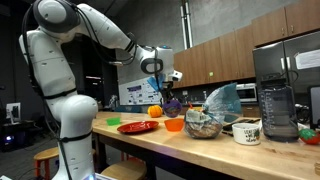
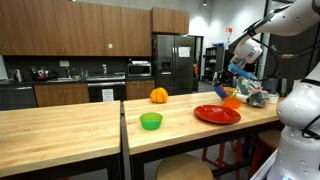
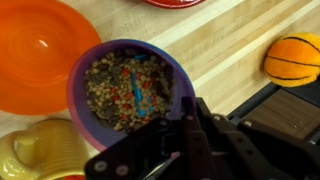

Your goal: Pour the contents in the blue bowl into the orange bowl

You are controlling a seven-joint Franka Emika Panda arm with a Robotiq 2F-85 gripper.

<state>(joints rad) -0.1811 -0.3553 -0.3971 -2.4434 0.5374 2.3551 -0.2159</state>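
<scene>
The Robotiq gripper (image 3: 188,120) is clamping its black jaws on the lower right rim of the blue bowl (image 3: 125,88). The bowl is filling the middle of the wrist view and carrying a mix of brownish bits with red and blue pieces. The orange bowl (image 3: 35,50) is lying in the upper left of that frame, its rim running just beside the blue bowl's left edge. A round orange ball (image 3: 295,58) is resting at the right edge on the wooden table (image 3: 215,45).

In an exterior view the gripper (image 1: 166,96) is holding the blue bowl (image 1: 172,104) in the air near the middle of the frame, directly above the orange bowl (image 1: 174,125). A red plate (image 1: 137,127) and a lime-green bowl (image 1: 113,121) are sitting further left.

In the other exterior view, the blue bowl (image 2: 223,91) is hanging at the right, just above the orange bowl (image 2: 232,102).
</scene>
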